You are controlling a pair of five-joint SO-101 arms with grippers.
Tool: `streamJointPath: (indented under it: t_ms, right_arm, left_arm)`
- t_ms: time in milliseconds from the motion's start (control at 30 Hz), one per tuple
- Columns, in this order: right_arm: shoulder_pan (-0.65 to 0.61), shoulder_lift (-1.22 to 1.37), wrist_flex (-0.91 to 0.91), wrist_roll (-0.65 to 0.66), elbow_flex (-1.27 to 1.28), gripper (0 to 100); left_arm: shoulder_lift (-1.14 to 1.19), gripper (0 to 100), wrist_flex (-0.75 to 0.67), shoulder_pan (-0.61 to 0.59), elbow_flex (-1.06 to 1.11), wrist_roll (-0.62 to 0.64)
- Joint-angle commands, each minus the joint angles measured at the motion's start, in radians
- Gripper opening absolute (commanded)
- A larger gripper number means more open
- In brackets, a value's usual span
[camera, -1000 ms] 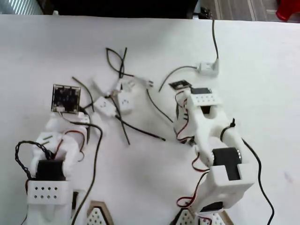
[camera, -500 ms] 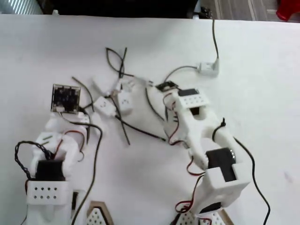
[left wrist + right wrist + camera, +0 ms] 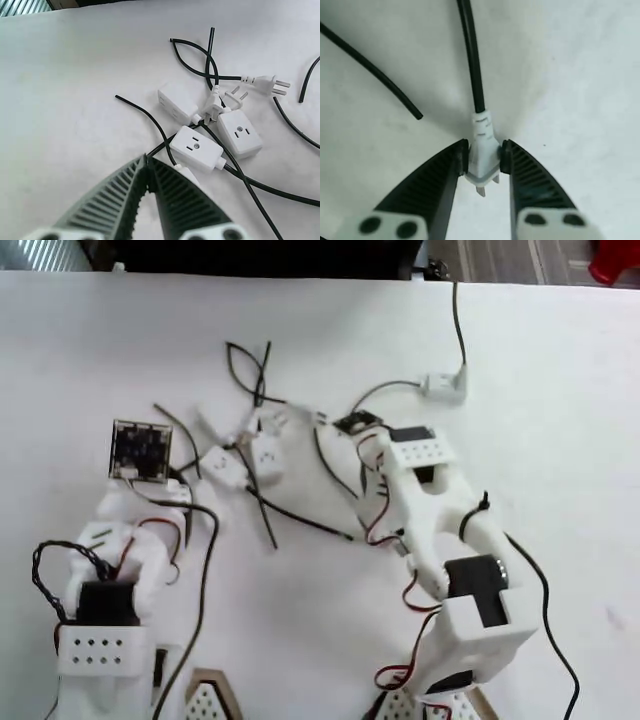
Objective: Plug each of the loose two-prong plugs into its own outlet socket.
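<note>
change, left to right: the left pincer (image 3: 146, 161), of dark ribbed plastic, is held where it was. its jaws are pressed fully together on nothing, just short of a cluster of white square plastic outlet sockets (image 3: 196, 146). the right arm was swung leftward toward that cluster over the last second, then drawn slightly back. the right pincer (image 3: 484, 146), of the same dark ribbed plastic, is now closed to a narrow gap on a small white moulded two-prong plug (image 3: 481, 131). the plug is clamped by its flanks just above the white table (image 3: 560, 340), prongs toward the wrist, its black cord (image 3: 472, 60) running away.

meaning: one plug is judged secured. none is seen seated. re-aiming of the prongs is judged necessary before insertion.

counts:
- arms: two.
- sockets: three in the cluster.
- one further white block on a cord (image 3: 440, 386), lying apart to the right, face unreadable.
- bare-pronged plugs in the left wrist view: two, a near one (image 3: 233, 96) and a far one (image 3: 265, 82). neither is the clamped plug.
</note>
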Motion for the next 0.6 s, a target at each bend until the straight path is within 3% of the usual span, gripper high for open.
streamJointPath:
  t_ms: [0,333,567]
  right_arm:
    - [0.016,-0.051,-0.007,0.028,-0.038,9.4]
    - [0.031,-0.051,-0.007,0.092,-0.038,3.5]
    - [0.047,-0.05,-0.007,0.094,-0.038,6.5]
  left_arm:
    - [-0.021,3,-0.026,-0.001,-0.011,0.005]
    - [-0.021,3,-0.026,-0.001,-0.011,0.005]
    - [-0.021,3,-0.026,-0.001,-0.011,0.005]
